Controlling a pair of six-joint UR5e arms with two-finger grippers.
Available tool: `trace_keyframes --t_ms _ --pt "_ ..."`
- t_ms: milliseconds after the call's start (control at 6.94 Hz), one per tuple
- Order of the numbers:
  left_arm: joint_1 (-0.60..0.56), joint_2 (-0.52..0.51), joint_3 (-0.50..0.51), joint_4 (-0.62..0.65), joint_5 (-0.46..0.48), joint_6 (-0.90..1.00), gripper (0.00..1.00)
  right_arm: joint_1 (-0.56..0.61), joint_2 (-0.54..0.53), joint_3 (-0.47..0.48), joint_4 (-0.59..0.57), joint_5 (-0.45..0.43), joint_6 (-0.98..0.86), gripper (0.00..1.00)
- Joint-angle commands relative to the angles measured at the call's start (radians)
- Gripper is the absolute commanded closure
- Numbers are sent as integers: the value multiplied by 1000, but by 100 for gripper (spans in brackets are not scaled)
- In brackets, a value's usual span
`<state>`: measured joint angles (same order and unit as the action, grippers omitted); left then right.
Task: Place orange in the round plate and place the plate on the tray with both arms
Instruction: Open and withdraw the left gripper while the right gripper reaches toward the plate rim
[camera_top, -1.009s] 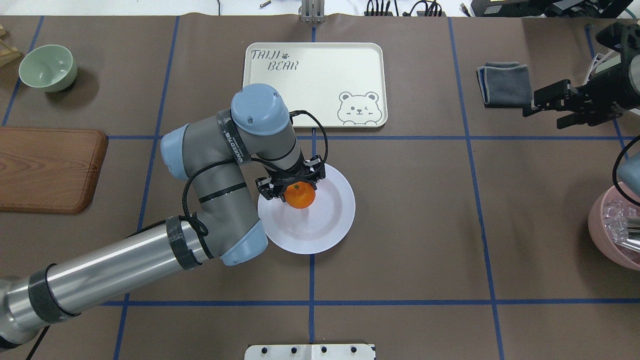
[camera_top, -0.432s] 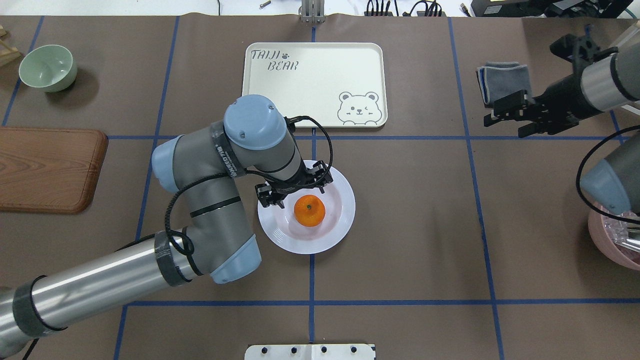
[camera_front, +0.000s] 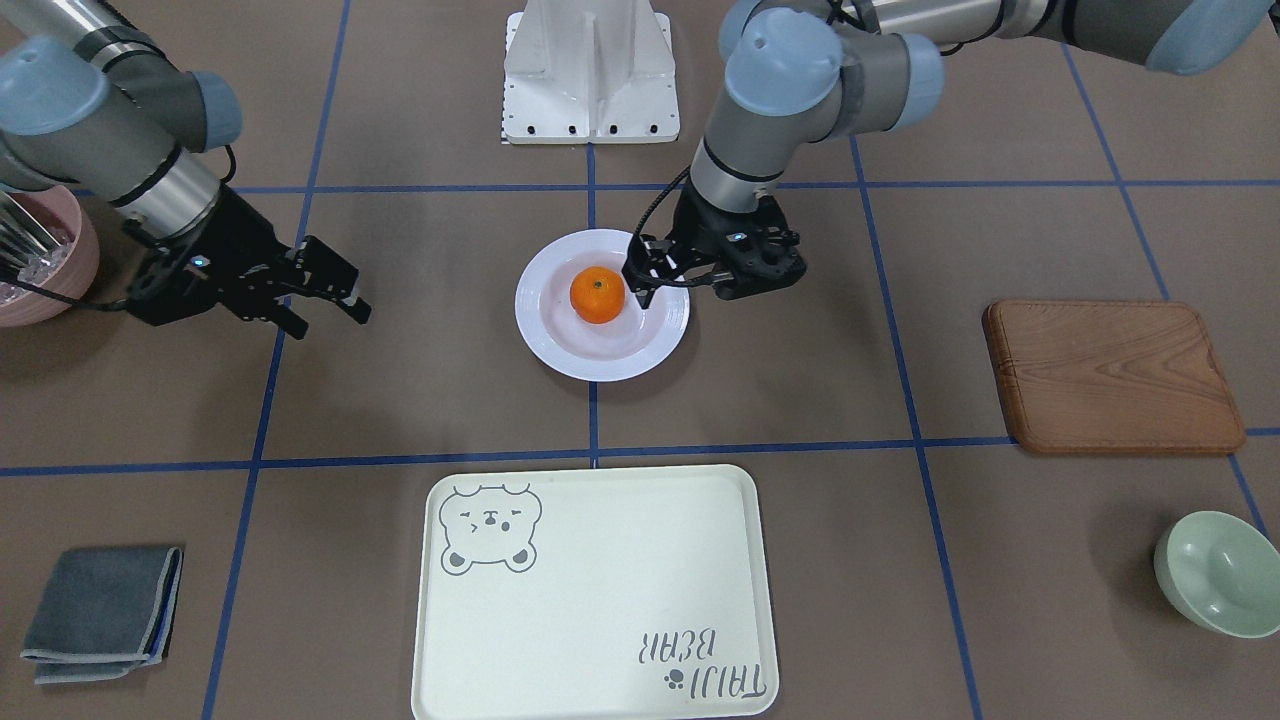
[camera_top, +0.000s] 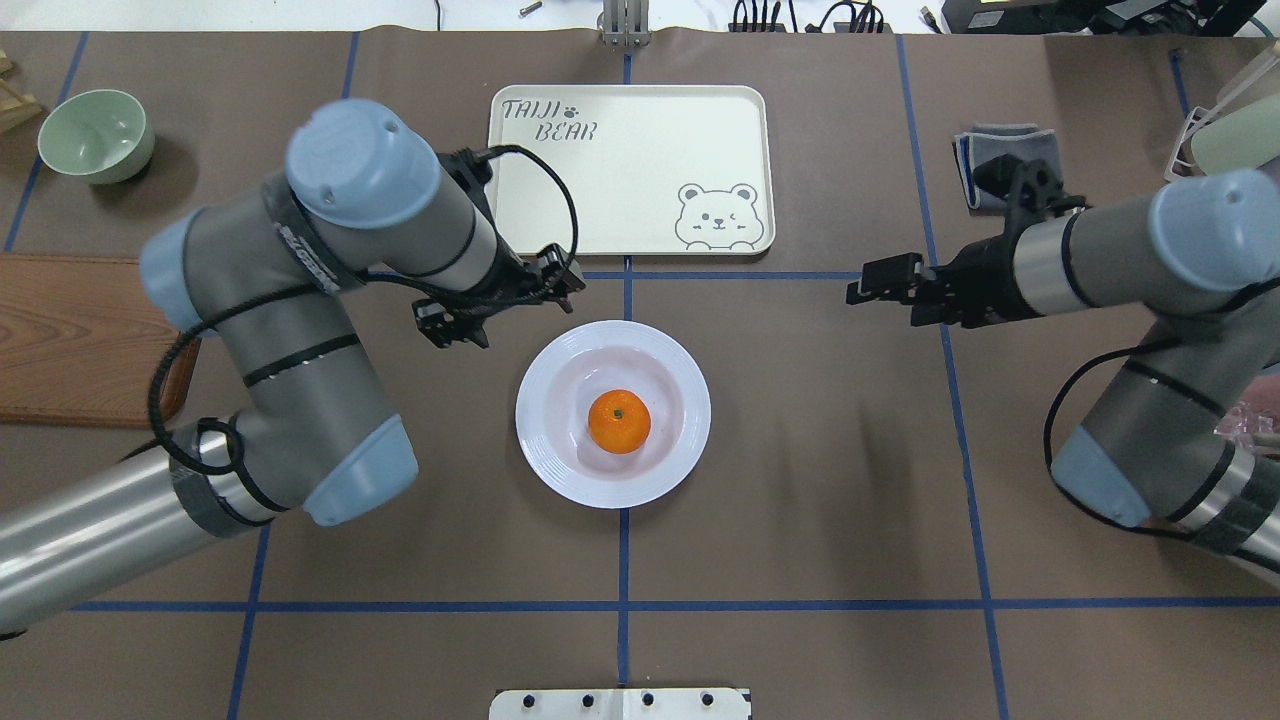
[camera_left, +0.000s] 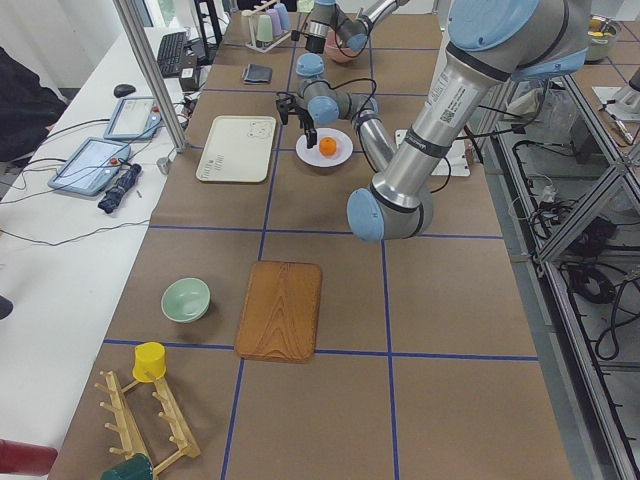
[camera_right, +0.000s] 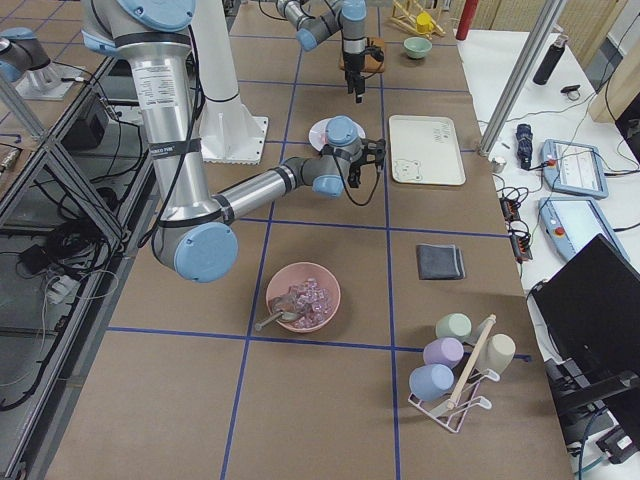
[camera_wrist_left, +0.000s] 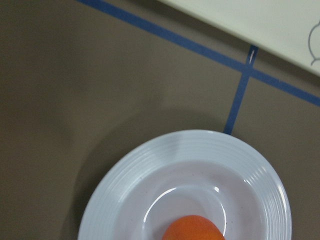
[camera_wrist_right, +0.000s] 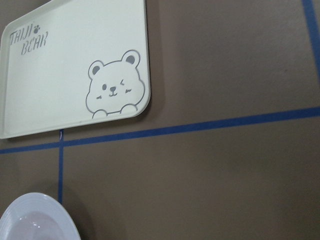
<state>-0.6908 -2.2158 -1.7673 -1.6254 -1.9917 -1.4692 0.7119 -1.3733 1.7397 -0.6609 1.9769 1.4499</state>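
The orange (camera_top: 619, 421) (camera_front: 597, 294) lies loose in the well of the round plate (camera_top: 680, 460) (camera_front: 560, 350) at the table's middle. My left gripper (camera_top: 500, 300) (camera_front: 645, 277) hangs open and empty, raised over the plate's far-left edge. Its wrist view looks down on the plate's ridged rim (camera_wrist_left: 125, 190), with the orange (camera_wrist_left: 195, 229) at the bottom edge. My right gripper (camera_top: 880, 285) (camera_front: 330, 300) is open and empty, to the right of the plate and apart from it. The tray (camera_top: 630, 170) (camera_front: 600, 590) (camera_wrist_right: 60, 75) lies bare beyond the plate.
A wooden board (camera_top: 90, 340) and a green bowl (camera_top: 97, 135) are at the far left. A folded grey cloth (camera_top: 1010, 150) lies at the back right, partly behind the right arm. A pink bowl (camera_front: 55, 270) with clear pieces sits near the right arm's base.
The left gripper let go of the orange into the plate, then rose and drew back toward the far left. The right arm swung in leftward toward the plate.
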Motion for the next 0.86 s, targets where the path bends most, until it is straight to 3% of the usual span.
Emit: trace_keyframes --t_ms 0,144,288,721 --pt "-178 112 -87 91 8 232 2 -179 61 -113 241 -238 215 0" --pt "-261 126 -77 85 5 327 2 -231 101 -167 317 -298 280 0" --pt "-301 140 -66 82 5 384 2 -261 140 -196 322 -337 290 0" --pt "-334 244 -12 -33 51 520 2 -281 175 -221 320 -352 322 0"
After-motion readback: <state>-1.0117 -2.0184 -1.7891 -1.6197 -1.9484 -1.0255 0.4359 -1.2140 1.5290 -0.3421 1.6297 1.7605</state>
